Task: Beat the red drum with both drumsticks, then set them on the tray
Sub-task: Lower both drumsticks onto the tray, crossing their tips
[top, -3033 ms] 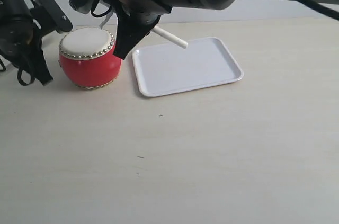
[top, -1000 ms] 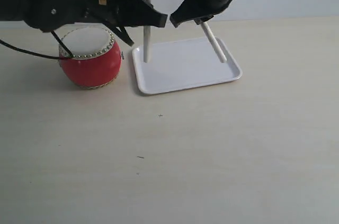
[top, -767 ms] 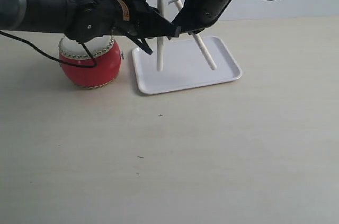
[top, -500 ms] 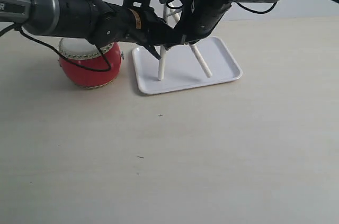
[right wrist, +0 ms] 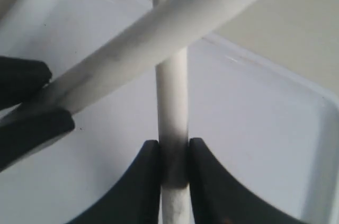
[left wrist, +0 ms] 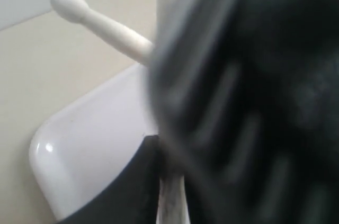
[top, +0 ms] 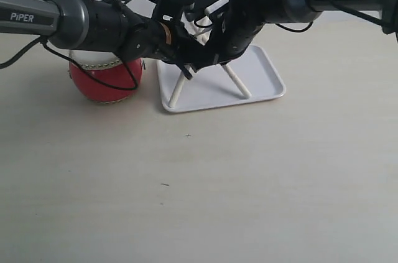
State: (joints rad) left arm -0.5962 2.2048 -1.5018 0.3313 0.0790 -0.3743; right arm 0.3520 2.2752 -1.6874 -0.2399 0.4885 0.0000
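Observation:
The red drum (top: 102, 83) stands left of the white tray (top: 264, 79), half hidden behind my left arm. Both arms meet low over the tray. My left gripper (top: 185, 67) (left wrist: 172, 181) is shut on one drumstick (top: 176, 89) (left wrist: 172, 205), which slants down to the tray's front left corner. My right gripper (top: 219, 58) (right wrist: 174, 147) is shut on the other drumstick (top: 237, 83) (right wrist: 172, 91), its tip resting on the tray's floor. The two sticks cross; the left one (right wrist: 159, 33) passes over the right one in the right wrist view. The right stick's rounded tip (left wrist: 69, 4) shows in the left wrist view.
The pale tabletop (top: 217, 182) stretches in front of the drum and tray. A pale wall runs behind the table. In the left wrist view the blurred black body of the right arm (left wrist: 254, 102) fills half the picture, close against my left gripper.
The right arm has come down over the tray, and the left arm has come across from beside the drum. The sticks went from held high and steep to slanted with their tips on the tray. Three seconds ago the right arm hung by the drum.

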